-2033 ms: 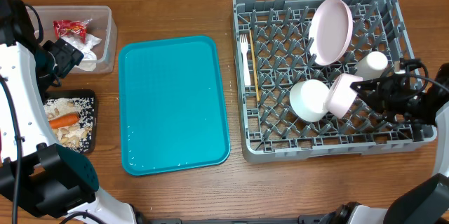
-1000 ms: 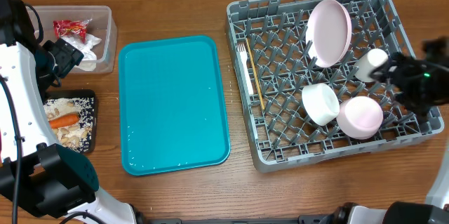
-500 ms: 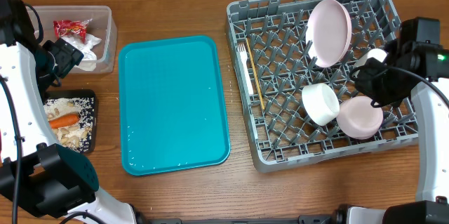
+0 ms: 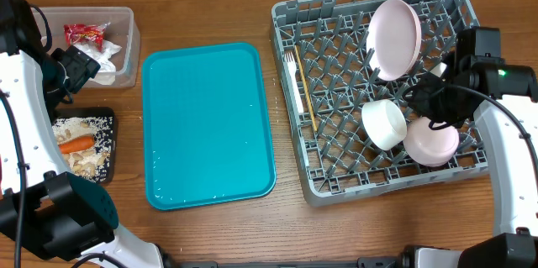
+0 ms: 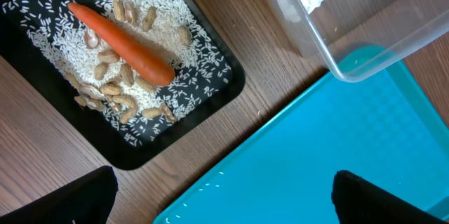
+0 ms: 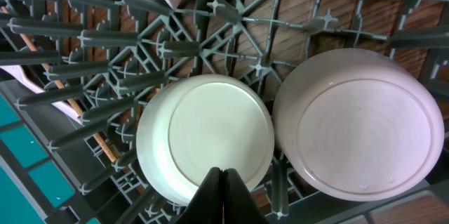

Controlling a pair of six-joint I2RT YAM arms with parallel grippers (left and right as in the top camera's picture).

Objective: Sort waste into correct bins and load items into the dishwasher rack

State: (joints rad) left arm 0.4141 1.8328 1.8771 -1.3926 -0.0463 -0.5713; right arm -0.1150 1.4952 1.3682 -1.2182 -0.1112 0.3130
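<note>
Half a second back my right arm sat further out. It has since slid in over the rack (image 4: 395,184) and now covers most of the cup (image 4: 436,70). Two seconds ago this arm was carrying the pink bowl (image 4: 432,140). That bowl now sits bottom-up on the grid, touching the white bowl (image 4: 384,123), which is also bottom-up, and the rack itself has been skewed slightly. The plate, the bins and my left arm have not moved.

In the wrist view the right gripper (image 6: 223,192) has its fingers pressed together with nothing between them, poised over the white bowl (image 6: 203,136). The left gripper (image 5: 224,199) is spread wide and empty to the left of the teal tray (image 5: 337,154).

The plate (image 4: 396,37) stands on edge, leaning among the pegs. The fork (image 4: 292,70) and the stick (image 4: 307,100) lie lengthwise along the rack's left side, with the stick slanted a little.

The carrot (image 5: 119,41) lies on rice in the black tray (image 5: 210,97), running from its thin tip at upper left to its thick end at lower right. The wrapper (image 4: 84,33) is in the clear tub (image 4: 126,45).
</note>
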